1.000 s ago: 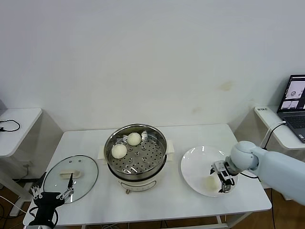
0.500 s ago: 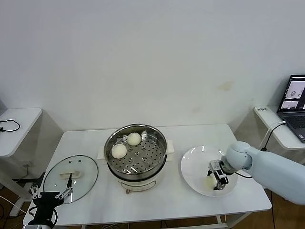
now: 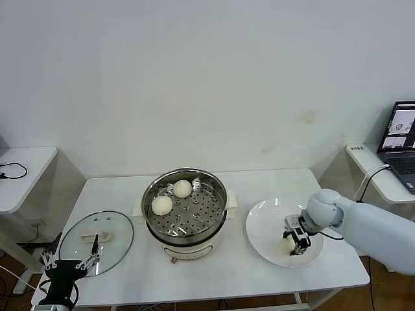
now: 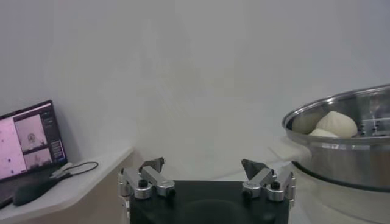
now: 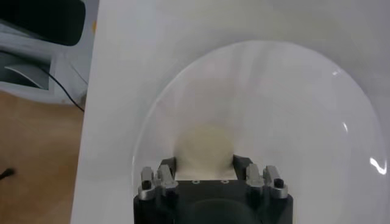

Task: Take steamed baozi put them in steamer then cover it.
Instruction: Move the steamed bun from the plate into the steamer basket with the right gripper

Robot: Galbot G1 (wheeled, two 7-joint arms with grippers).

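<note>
While the right gripper has its jaws open around the small cream-white bun on the flat white plate, an over-tight closure could dent it.

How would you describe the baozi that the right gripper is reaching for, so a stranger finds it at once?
Start at the steamer in the middle of the table, then look to the white plate on its right. The baozi lies on the plate's near part, between the fingers of the right gripper. It is the only one on the plate; two others sit in the steamer.
</note>
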